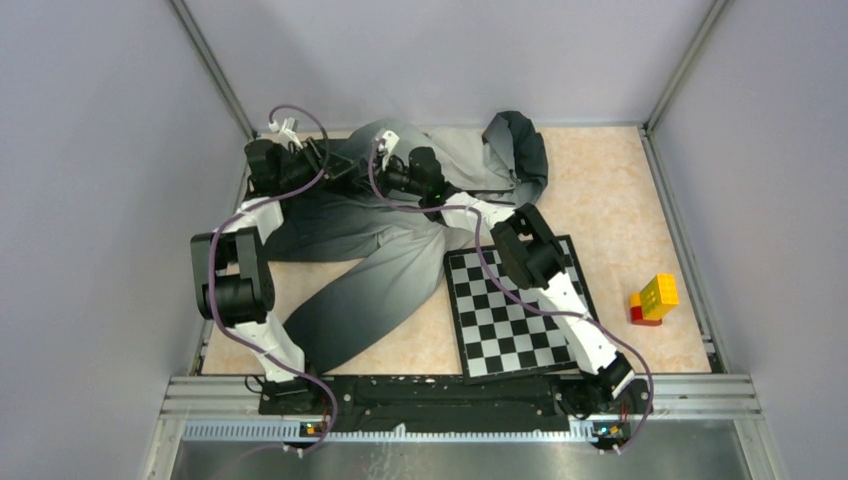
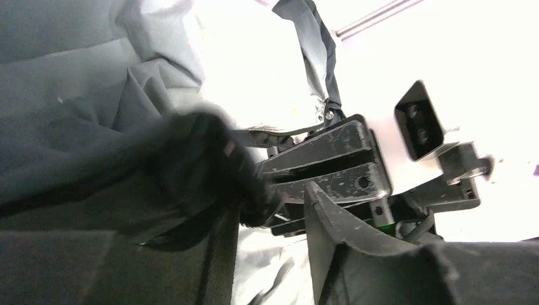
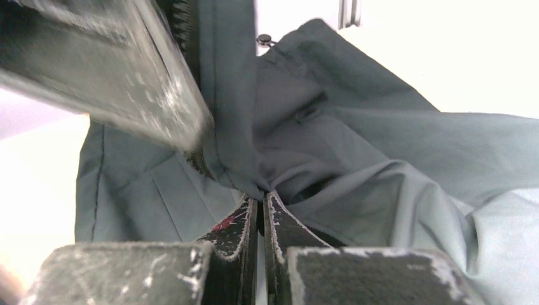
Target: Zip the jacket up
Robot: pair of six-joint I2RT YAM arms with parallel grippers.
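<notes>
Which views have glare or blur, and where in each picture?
Left wrist view: white glare behind the jacket, a dark smear at centre. Right wrist view: glare at upper right, a blurred dark bar at upper left. Top view: even light, sharp.

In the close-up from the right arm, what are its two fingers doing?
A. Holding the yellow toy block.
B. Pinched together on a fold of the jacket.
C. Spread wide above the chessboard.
B: the right gripper is shut, and the fabric of the jacket gathers into a crease right at its tips.
</notes>
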